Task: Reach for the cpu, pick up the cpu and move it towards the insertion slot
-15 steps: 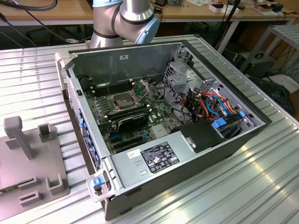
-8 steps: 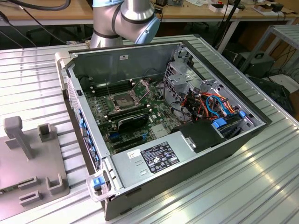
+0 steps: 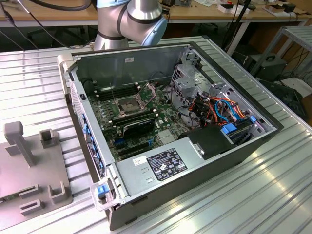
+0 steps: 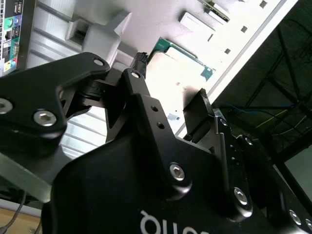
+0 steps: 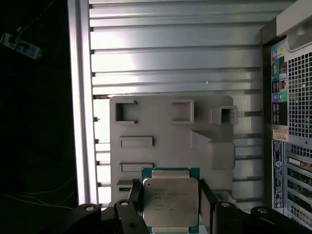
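The cpu [image 5: 170, 202], a silvery square chip with a green rim, is held up above a grey fixture plate [image 5: 165, 131]. In the first wrist view my gripper [image 5: 170, 190] holds it, with one black finger at each side of the chip. The second wrist view has the black fingers [image 4: 140, 61] spread apart, and the cpu [image 4: 183, 58] is held between them, above the bright plate. The insertion slot [image 3: 127, 104], a silvery frame with a dark centre, sits on the green motherboard inside the open computer case.
The open case [image 3: 195, 146] holds a black heatsink [image 3: 139, 126], cables and a drive cage. Its rear panel [image 5: 292, 122] stands close beside the fixture plate [image 3: 34, 170], which has raised blocks and a post [image 3: 19, 141]. The ribbed metal table [image 3: 273, 195] lies all around.
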